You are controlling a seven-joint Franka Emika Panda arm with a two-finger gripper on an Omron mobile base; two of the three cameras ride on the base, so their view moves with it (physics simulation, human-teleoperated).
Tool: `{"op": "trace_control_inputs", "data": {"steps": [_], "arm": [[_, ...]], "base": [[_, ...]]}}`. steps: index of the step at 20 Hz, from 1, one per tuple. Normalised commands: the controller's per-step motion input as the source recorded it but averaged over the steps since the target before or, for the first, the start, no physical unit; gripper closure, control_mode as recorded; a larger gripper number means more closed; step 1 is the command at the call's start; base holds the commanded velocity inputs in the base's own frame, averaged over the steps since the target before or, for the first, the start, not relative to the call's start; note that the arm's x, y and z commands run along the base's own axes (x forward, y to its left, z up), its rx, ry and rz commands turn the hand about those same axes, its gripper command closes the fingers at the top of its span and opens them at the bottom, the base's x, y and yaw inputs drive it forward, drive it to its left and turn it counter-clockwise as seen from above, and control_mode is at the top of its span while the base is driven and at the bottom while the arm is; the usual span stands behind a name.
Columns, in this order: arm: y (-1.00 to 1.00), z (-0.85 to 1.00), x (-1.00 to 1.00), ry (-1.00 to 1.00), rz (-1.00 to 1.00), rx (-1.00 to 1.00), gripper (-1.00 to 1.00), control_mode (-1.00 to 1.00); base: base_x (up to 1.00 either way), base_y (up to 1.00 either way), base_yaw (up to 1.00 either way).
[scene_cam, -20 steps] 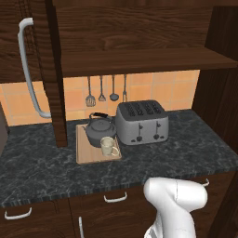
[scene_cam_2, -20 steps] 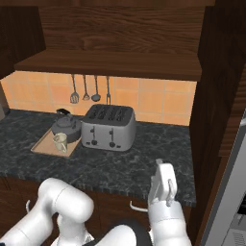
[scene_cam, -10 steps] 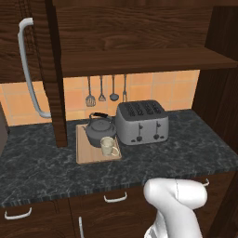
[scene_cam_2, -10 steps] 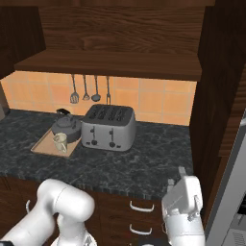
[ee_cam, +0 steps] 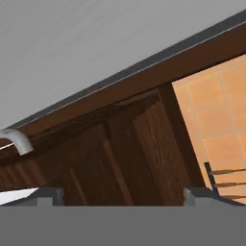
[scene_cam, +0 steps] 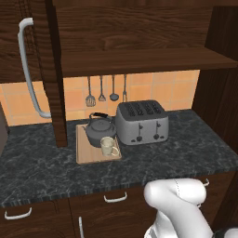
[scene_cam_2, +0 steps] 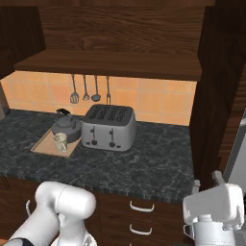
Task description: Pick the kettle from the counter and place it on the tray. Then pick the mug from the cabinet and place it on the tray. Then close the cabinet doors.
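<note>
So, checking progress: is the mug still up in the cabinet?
No, the mug stands on the tray, in front of the kettle.

The kettle and mug sit on the tray; the toaster stands just beside at 3 o'clock.

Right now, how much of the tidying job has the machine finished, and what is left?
Two of three steps look done: the kettle and the mug both sit on the tray. Left is closing the cabinet doors: the left door stands open, its bar handle facing out. The end effector holds nothing and looks up at the cabinet's underside.
</note>
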Motion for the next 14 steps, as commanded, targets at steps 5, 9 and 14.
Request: {"op": "trace_control_inputs", "data": {"steps": [5,9,14], "arm": [[-0.51,0.00,0.00,0.00,-0.01,0.06,-1.00,-1.00],[-0.34,0.00,0.00,0.00,-0.01,0.01,-1.00,-1.00],[-0.20,0.00,0.21,0.07,-0.01,0.00,1.00,-1.00]], "base": [[0.00,0.00,0.00],[0.00,0.00,0.00],[0.00,0.00,0.00]]}}
